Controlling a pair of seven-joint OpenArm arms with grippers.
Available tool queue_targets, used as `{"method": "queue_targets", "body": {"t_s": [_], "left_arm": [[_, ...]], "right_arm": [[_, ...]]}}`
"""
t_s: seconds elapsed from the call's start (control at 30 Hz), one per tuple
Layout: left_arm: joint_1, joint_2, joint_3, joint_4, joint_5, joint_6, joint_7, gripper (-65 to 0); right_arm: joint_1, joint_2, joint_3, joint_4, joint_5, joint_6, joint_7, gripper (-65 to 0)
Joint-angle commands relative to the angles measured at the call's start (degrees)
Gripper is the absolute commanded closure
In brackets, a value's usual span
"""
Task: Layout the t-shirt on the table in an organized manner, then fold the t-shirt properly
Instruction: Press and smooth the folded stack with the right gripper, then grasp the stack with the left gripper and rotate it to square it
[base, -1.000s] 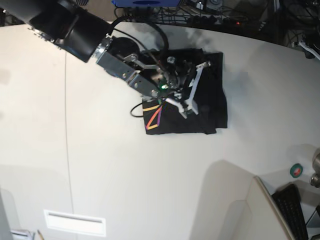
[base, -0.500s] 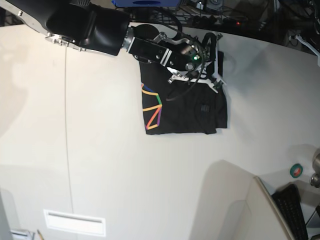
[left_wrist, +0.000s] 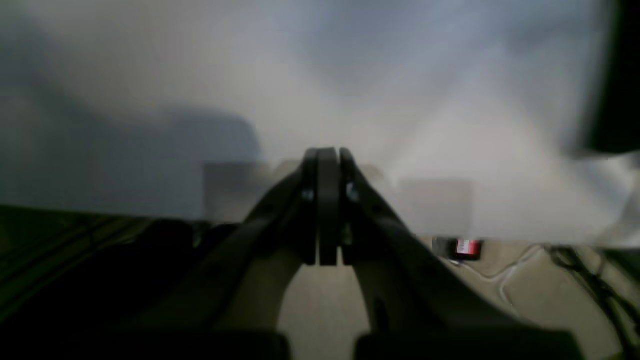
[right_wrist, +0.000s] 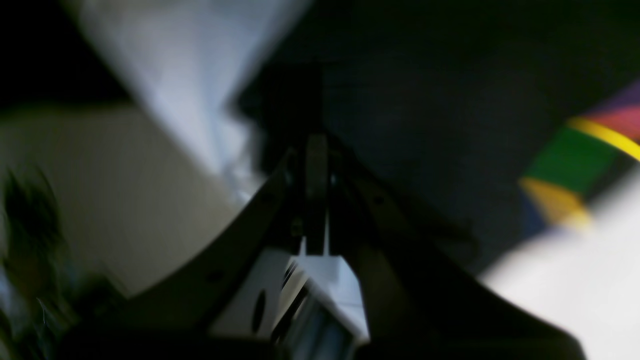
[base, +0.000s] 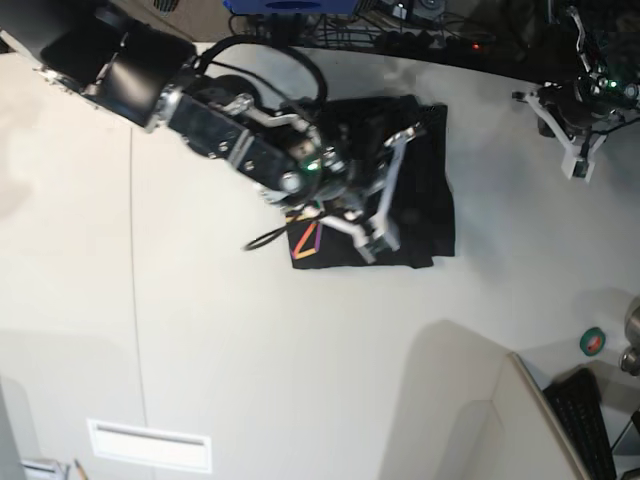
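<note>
Near table's far edge: t-shirt (base: 420, 215) lies folded on table (base: 200, 330) — bare room all around.
Right pincer (base: 375, 240): closed over shirt.
Left pincer (left_wrist: 324, 155): closed, empty — in wrist and base views.

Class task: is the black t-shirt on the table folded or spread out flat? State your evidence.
Folded. In the base view the t-shirt forms a compact rectangle on the table, no sleeves sticking out, only part of its rainbow graphic showing.

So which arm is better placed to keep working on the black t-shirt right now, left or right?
Right, probably. The right gripper hangs directly over the folded t-shirt in the base view, jaws shut. The left gripper sits near the far table edge, well clear of the shirt.
</note>
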Motion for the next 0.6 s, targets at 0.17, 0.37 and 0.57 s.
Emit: {"method": "queue_targets", "body": {"t_s": [0.17,0.37,0.57], "left_arm": [[-4.9,1.8,4.8,1.6,-11.6,0.0,4.3,-58.3],[-9.9,2.5,12.7,-6.6,-21.4,0.4,4.0,-65.0],[-15.4,4.6,14.7,-19.1,-21.4,3.0,-0.6,-65.0]], "right_arm": [[-4.5,7.9,14.9,7.9,0.6,0.1,0.6,0.0],[-9.3,12.1,19.6,8.2,0.6,0.1,1.0,0.0],[-13.0,13.1,22.6,8.2,0.6,3.1,1.1,0.0]]}}
